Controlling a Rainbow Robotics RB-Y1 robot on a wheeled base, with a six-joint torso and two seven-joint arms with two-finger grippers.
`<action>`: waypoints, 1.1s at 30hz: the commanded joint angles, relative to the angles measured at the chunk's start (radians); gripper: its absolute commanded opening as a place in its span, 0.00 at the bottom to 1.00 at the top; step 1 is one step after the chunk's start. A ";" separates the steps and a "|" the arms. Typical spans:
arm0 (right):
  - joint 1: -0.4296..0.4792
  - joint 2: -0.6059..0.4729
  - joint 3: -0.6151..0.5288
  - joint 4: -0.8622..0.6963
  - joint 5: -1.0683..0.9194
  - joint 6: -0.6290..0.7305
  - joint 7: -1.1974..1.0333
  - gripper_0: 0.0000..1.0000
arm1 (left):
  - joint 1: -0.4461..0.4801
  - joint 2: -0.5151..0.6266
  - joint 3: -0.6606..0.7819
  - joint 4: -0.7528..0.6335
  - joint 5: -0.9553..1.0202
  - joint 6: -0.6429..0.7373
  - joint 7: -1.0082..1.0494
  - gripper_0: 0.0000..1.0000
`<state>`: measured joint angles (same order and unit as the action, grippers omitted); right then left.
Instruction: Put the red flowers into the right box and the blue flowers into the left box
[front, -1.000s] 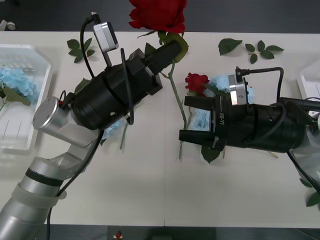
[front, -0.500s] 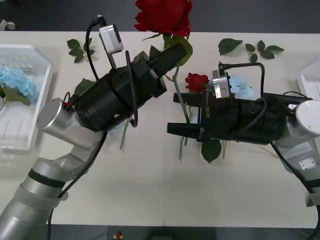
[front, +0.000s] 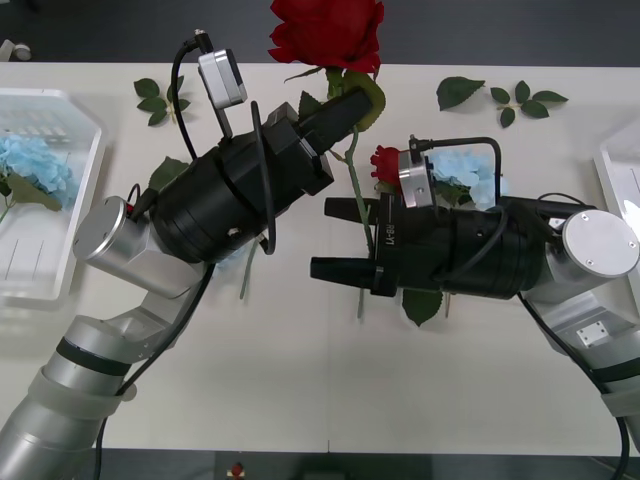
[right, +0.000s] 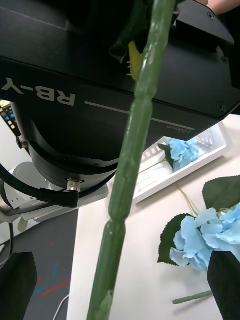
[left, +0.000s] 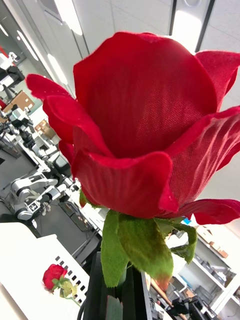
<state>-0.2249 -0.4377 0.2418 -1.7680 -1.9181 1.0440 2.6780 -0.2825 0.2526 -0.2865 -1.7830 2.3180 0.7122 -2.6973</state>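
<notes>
My left gripper (front: 350, 102) is shut on the stem of a red flower (front: 326, 30) and holds it upright above the table, the bloom (left: 145, 130) right in front of its camera. The long green stem (front: 358, 215) hangs down and passes between the fingers of my right gripper (front: 332, 240), which is open around it without pinching. Up close the stem (right: 131, 165) runs between those fingers. A second red flower (front: 393, 162) and a blue flower (front: 472, 168) lie behind the right gripper. The left box (front: 72, 112) holds a blue flower (front: 35, 170). The right box (front: 618, 165) shows its edge.
Loose green leaf sprigs lie at the back left (front: 160, 98) and back right (front: 525, 98). Another blue flower (right: 212, 232) lies on the table under my left arm. The two arms are close together over the middle of the table.
My right gripper has moved left and now has its open fingers around the hanging stem. The left gripper shifted the rose slightly right, then held still.
</notes>
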 joint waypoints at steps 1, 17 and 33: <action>-0.033 0.013 -0.009 -0.019 -0.012 -0.015 0.027 1.00 | 0.009 -0.009 0.000 -0.036 -0.003 -0.010 -0.008 0.00; -0.036 0.022 -0.007 -0.019 -0.022 -0.022 0.027 0.00 | 0.011 -0.007 0.003 -0.036 0.001 -0.008 -0.008 0.00; -0.034 0.022 -0.007 -0.019 -0.025 -0.024 0.027 0.00 | 0.019 0.126 0.058 -0.036 0.023 0.024 -0.008 1.00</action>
<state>-0.2267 -0.4377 0.2417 -1.7680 -1.9274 1.0257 2.6780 -0.2823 0.3002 -0.2605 -1.7830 2.3185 0.7141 -2.6973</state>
